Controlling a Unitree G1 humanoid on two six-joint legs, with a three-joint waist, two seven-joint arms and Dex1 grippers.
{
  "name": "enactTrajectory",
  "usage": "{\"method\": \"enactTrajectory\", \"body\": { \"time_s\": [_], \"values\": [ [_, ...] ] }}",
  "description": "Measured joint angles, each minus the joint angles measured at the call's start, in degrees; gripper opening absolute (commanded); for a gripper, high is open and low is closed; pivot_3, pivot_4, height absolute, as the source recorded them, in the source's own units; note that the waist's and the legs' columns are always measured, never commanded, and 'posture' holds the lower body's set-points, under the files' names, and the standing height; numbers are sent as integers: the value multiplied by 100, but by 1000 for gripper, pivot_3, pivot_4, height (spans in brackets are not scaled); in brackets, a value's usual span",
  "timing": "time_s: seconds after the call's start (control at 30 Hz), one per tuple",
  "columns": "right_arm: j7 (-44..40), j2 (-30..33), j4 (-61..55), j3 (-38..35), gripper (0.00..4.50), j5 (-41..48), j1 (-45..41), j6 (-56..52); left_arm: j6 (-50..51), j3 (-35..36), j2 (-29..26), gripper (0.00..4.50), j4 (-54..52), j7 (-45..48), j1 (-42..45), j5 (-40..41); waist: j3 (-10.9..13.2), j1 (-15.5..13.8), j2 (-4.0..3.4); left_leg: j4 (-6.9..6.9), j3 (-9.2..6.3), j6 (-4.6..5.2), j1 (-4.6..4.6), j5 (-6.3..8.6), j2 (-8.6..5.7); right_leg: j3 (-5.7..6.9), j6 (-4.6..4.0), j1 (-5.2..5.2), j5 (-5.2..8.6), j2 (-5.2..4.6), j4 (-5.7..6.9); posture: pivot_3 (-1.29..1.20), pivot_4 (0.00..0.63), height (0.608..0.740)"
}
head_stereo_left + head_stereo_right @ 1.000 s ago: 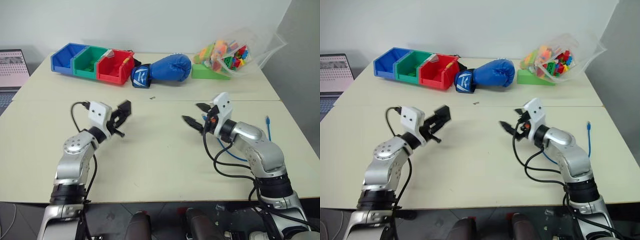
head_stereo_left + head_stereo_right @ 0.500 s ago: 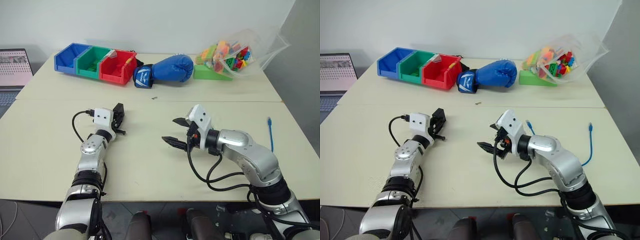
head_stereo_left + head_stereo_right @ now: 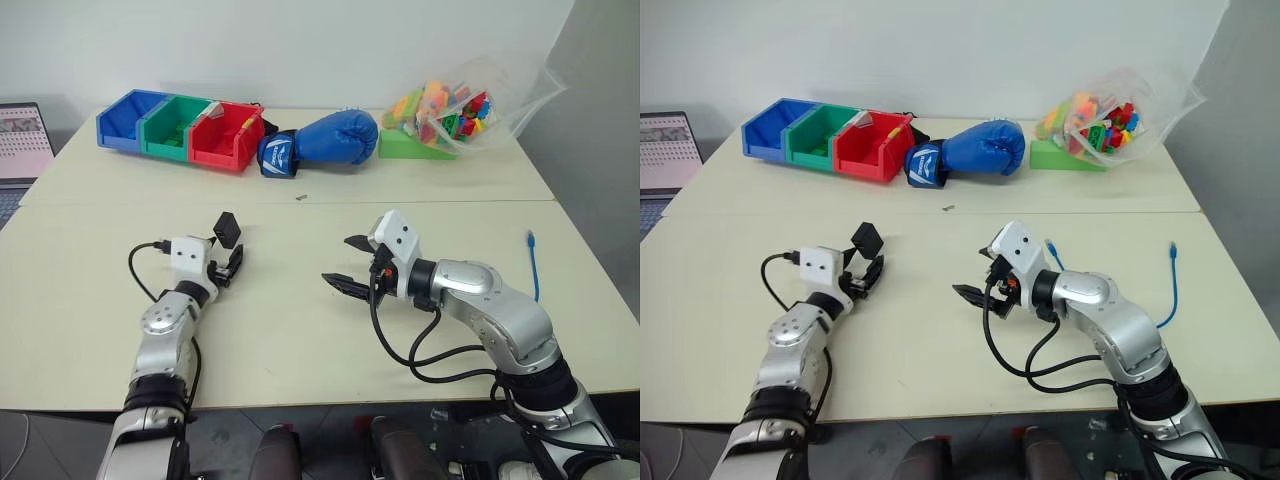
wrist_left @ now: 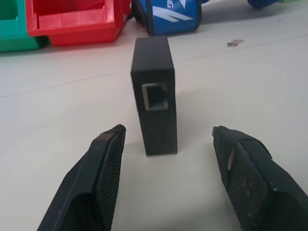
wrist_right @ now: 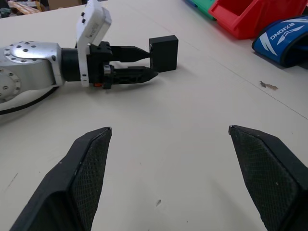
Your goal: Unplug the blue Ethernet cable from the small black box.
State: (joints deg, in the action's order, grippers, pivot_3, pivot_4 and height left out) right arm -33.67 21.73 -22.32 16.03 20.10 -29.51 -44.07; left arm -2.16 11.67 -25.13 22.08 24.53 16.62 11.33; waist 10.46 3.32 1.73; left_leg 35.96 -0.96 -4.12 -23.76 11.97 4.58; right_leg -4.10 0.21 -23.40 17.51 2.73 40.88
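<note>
The small black box [image 4: 153, 60] stands on its edge on the table, its empty port facing my left gripper [image 4: 167, 130]. That gripper is open, one finger [image 4: 103, 163] on each side of the box and apart from it. In the head views the box [image 3: 226, 228] sits just beyond the left gripper [image 3: 230, 263]. The blue Ethernet cable [image 3: 533, 265] lies on the table at the right and runs under my right arm, with no plug in the box. My right gripper [image 3: 337, 262] hovers open over mid-table with nothing between its fingers.
Blue, green and red bins [image 3: 222, 135] line the back left, next to a blue boxing glove [image 3: 322, 138]. A clear bag of toy bricks [image 3: 452, 103] on a green block is at the back right. A laptop [image 3: 24, 135] stands at the left edge.
My left gripper sank toward the table and opened, letting go of the black box, which now stands by itself. The right gripper first swung left, then held still, open throughout.
</note>
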Motion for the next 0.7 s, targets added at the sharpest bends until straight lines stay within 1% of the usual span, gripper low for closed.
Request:
{"method": "enactTrajectory", "body": {
  "time_s": [0.07, 0.13, 0.23, 0.3, 0.33, 0.4, 0.47, 0.53, 0.7],
  "values": [
    [-3, 41, -4, -32, 4106, 1, 90, 1, 583, 0, -220, 2984, -625, 23, -386, 30, 0, 5, 0, 0, -2, 0, 1, 0, 0, 0, 0, 0, 0, 0, -1, 0, 150, 740],
    [-44, 126, -17, -100, 4106, 31, 202, 0, 1160, 14, -557, 2984, -1326, 157, -808, 112, -1, 9, 2, -1, -3, 0, -1, 0, 1, -1, 0, 0, 1, 0, -2, 0, 150, 740],
    [-137, 367, -33, -369, 4106, 85, 346, 0, 1697, 187, -926, 2984, -1960, 375, -1285, 230, 1, -5, 2, -1, -4, 0, -3, 0, -1, 0, 0, -1, 1, -3, -4, 0, 150, 740],
    [-308, 596, -87, -548, 4106, 218, 434, -14, 1987, 302, -1280, 2984, -2347, 702, -1527, 445, 7, -7, 13, -2, -10, 0, -8, 0, 0, -1, -2, -3, 2, -3, -8, 0, 150, 740],
    [-467, 851, -122, -737, 4106, 341, 519, -22, 2157, 490, -1611, 2984, -2574, 995, -1643, 629, 11, -26, 18, -2, -17, 0, -12, 1, 0, 0, -3, -4, 3, -3, -12, 0, 150, 740],
    [-619, 1129, -122, -1057, 4106, 418, 614, -31, 2333, 927, -2005, 2984, -2794, 1301, -1697, 839, 13, -45, 13, -3, -10, 0, -8, 1, -2, 2, -5, -3, 4, -4, -14, 0, 150, 740],
    [-750, 1342, -117, -1210, 4106, 496, 664, -29, 2509, 1087, -2322, 2984, -3042, 1600, -1729, 1021, 15, -43, 10, -4, -6, 1, -7, 1, -2, 0, -5, -4, 5, -4, -18, 0, 150, 740],
    [-860, 1550, -73, -1344, 4106, 533, 719, -20, 2669, 1132, -2504, 2984, -3270, 1887, -1776, 1202, 15, -40, 10, -5, -1, 1, -6, 1, -1, 0, -5, -4, 5, -4, -20, 0, 150, 740],
    [-924, 1842, 168, -1520, 4106, 515, 849, 56, 3009, 1146, -2558, 2984, -3480, 2161, -1755, 1523, 16, -23, 10, -6, 0, 1, -9, 1, 0, -2, -5, -10, 5, -3, -19, 0, 150, 740]
  ]
}}
